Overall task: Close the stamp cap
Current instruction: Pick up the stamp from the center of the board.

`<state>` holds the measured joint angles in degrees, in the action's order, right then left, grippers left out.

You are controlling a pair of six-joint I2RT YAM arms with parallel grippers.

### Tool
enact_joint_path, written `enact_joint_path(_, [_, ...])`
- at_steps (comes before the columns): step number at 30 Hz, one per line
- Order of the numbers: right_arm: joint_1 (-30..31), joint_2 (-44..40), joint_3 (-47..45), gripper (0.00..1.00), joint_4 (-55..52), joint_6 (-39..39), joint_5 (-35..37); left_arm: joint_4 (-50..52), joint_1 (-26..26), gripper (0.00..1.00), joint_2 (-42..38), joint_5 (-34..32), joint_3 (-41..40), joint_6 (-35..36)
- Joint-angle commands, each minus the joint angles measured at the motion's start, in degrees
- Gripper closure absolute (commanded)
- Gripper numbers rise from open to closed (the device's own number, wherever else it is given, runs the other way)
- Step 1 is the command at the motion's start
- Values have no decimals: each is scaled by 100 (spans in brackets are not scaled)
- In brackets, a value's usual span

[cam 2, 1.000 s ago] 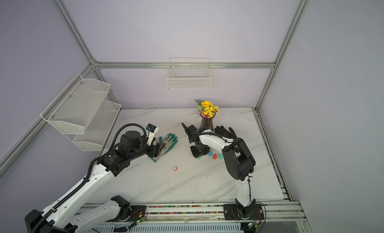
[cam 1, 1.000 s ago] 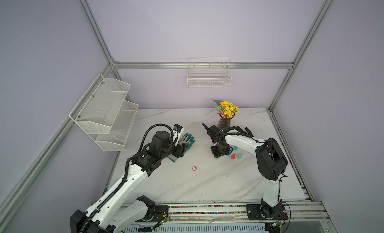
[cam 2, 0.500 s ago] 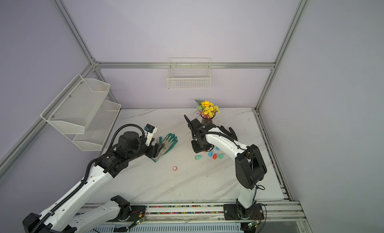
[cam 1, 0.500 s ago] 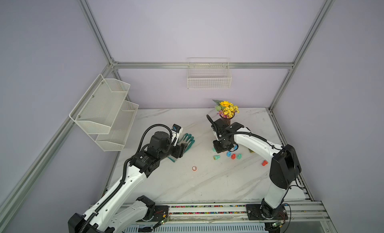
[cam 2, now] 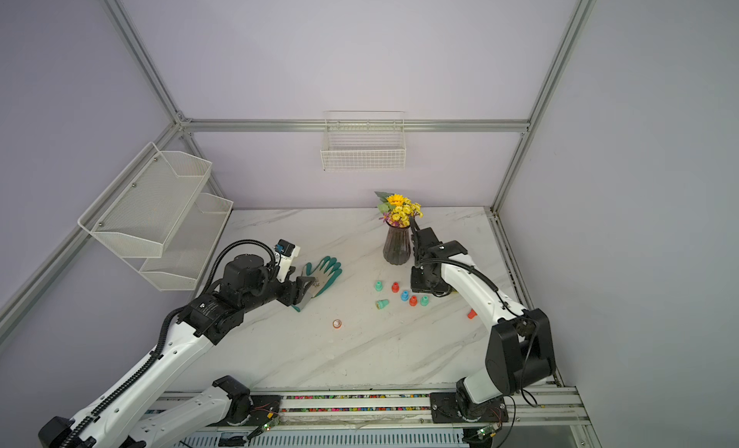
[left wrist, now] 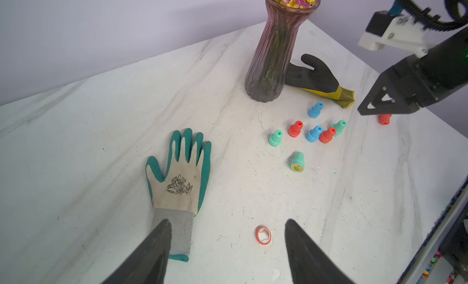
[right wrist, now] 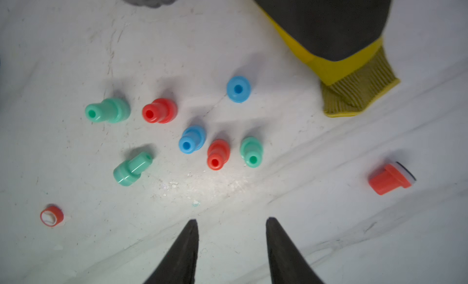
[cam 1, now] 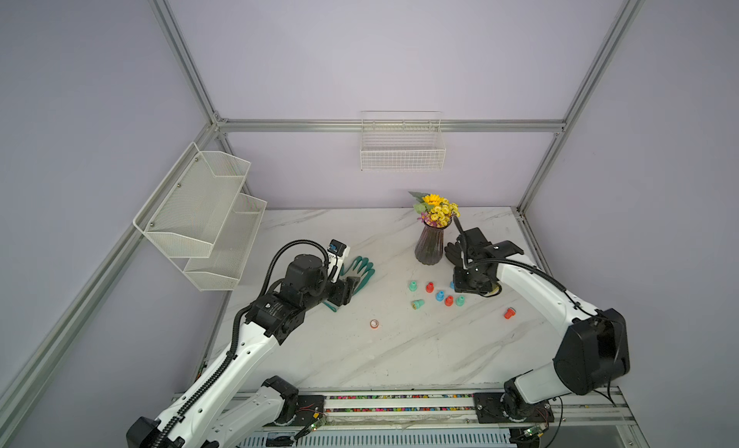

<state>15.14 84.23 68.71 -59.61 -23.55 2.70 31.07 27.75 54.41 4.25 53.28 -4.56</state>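
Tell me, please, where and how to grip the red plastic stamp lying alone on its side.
Grip the red plastic stamp by its narrow stem, from above, jaws across it. It lies on its side on the marble table, so both stem flanks are free, and its wide uncapped face is likely left clear for the small red round cap.

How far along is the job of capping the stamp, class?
Done: nothing yet. The red cap lies alone, apart from the uncapped red stamp on its side. In hand: nothing; left gripper and right gripper are open, empty. Left: pick up cap, press it on.
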Motion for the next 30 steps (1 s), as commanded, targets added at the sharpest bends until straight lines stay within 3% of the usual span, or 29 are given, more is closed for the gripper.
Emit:
enact_joint_path(1, [-730, -254, -423, 51, -62, -75, 40, 108, -32, 30, -96, -41, 279, -98])
enact_joint_path(6, [-2093, -392, -947, 51, 194, 201, -146, 189, -52, 30, -130, -66, 302, -98])
enact_joint_path(8, [-2358, -435, -1007, 50, 364, 181, -162, 197, -67, 30, -133, -40, 306, -116])
enact_joint_path(15, [-2550, -108, -1240, 52, 534, -508, 420, 190, -110, 30, -176, 22, 299, -144])
enact_joint_path(19, [-2550, -310, -1658, 54, 1164, -596, 689, 198, -131, 30, -187, 8, 297, -143])
enact_joint_path(30, [-2548, 175, -2115, 60, 2029, -675, 568, 189, -164, 30, -166, 41, 289, -151])
